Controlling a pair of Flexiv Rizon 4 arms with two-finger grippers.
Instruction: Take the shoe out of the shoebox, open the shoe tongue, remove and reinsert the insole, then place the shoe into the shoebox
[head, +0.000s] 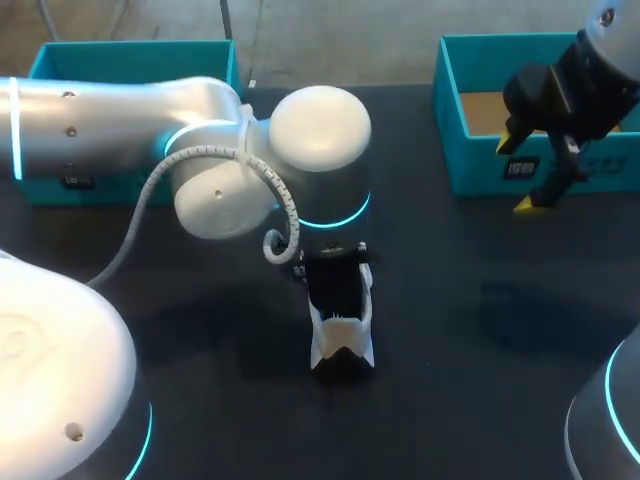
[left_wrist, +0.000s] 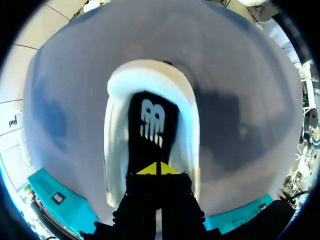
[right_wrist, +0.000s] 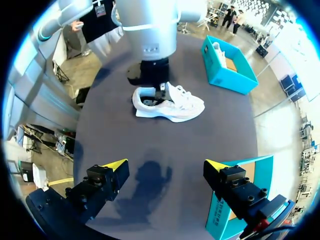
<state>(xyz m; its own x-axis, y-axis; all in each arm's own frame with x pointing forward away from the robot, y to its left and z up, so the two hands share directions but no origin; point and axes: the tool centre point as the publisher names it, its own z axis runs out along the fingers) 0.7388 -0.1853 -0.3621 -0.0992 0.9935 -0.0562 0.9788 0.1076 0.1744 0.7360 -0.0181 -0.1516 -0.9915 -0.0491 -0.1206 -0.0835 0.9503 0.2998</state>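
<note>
A white shoe (head: 341, 345) lies on the dark table's middle, its heel toward the table's front edge; the right wrist view shows it side-on (right_wrist: 180, 106). Its black insole (left_wrist: 152, 125), marked with a white logo, runs from the heel up to my left gripper (left_wrist: 159, 169). That gripper hangs straight down over the shoe's opening (head: 335, 262), tips pinched together on the insole's forward part. My right gripper (head: 516, 175) hovers open and empty at the front wall of the right teal shoebox (head: 480, 170), far from the shoe (right_wrist: 165, 164).
A second teal box (head: 130, 58) stands at the back left, partly behind my left arm; the right wrist view shows it (right_wrist: 235, 79) holding another white shoe (right_wrist: 218, 49). Bare dark table surrounds the shoe on all sides.
</note>
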